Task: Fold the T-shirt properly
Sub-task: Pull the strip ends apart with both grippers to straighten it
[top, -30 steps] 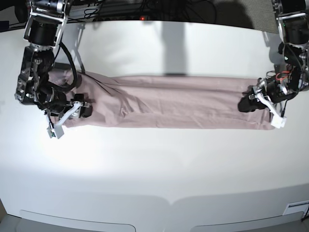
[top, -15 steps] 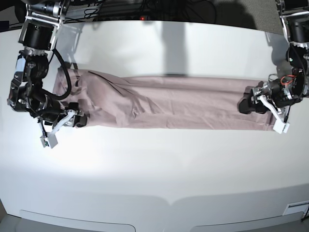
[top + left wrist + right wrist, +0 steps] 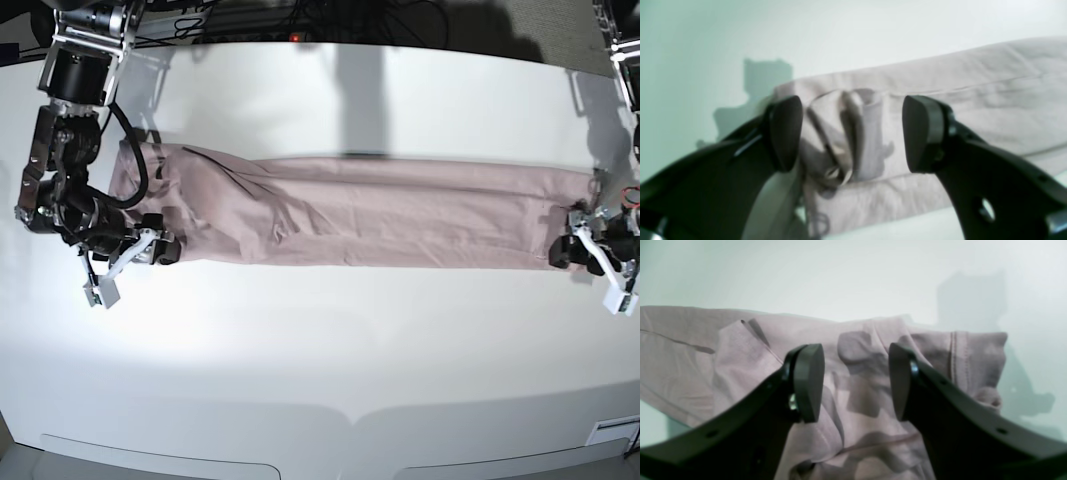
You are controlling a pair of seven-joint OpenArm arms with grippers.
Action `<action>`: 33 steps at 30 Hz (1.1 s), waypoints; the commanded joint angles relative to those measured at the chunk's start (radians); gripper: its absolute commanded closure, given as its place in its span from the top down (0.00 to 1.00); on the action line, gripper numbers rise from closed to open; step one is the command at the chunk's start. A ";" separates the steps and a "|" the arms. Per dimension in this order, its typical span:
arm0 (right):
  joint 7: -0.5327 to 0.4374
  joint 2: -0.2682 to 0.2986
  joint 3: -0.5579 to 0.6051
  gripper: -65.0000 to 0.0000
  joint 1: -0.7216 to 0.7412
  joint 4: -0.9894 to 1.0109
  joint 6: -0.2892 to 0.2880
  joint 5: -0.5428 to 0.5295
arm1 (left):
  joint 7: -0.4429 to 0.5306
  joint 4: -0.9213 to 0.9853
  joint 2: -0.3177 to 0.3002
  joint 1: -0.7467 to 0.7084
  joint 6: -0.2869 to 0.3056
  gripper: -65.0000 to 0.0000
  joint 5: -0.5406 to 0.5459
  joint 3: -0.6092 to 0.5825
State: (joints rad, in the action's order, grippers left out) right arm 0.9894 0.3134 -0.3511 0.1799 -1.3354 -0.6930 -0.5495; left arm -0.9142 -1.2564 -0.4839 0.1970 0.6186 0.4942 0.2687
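On the white counter (image 3: 320,340) in the base view, the T-shirt (image 3: 350,210) lies stretched into a long, narrow band running from one side to the other, wrinkled toward that view's left end. The right pincer (image 3: 130,260) sits at the shirt's left end in this view, just at its lower corner, and the left pincer (image 3: 590,255) sits at the far end, beside the hem. In the left wrist view, the left pincer (image 3: 851,133) stands wide, its two dark pads apart with nothing clamped between them; a bunched, rumpled corner of the T-shirt (image 3: 940,86) lies on the counter (image 3: 706,40) beyond the gap, though whether a pad touches the cloth cannot be told. In the right wrist view, the right pincer (image 3: 857,383) is parted to a middling gap, holding nothing, poised over the T-shirt (image 3: 706,350), whose stitched hem shows at the right edge of the cloth against the pale counter (image 3: 840,273).
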 commanded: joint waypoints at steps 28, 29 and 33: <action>0.183 0.016 -0.040 0.49 0.036 -0.426 -0.005 -0.240 | -0.423 0.517 -0.071 0.102 0.080 0.70 0.621 0.007; 0.187 0.016 -0.044 0.49 0.036 -0.426 -0.005 -0.240 | -0.421 0.517 -0.071 0.102 0.080 0.70 0.635 0.007; 0.187 0.017 -0.056 0.49 0.036 -0.426 -0.005 -0.241 | -0.382 0.517 -0.075 0.103 0.080 0.70 0.640 0.007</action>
State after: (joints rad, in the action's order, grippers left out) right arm 1.1950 0.3153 -0.4000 0.1940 -1.7428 -0.6937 -0.7700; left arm -1.3003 -0.7307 -0.5335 0.2855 0.7059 1.1271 0.2741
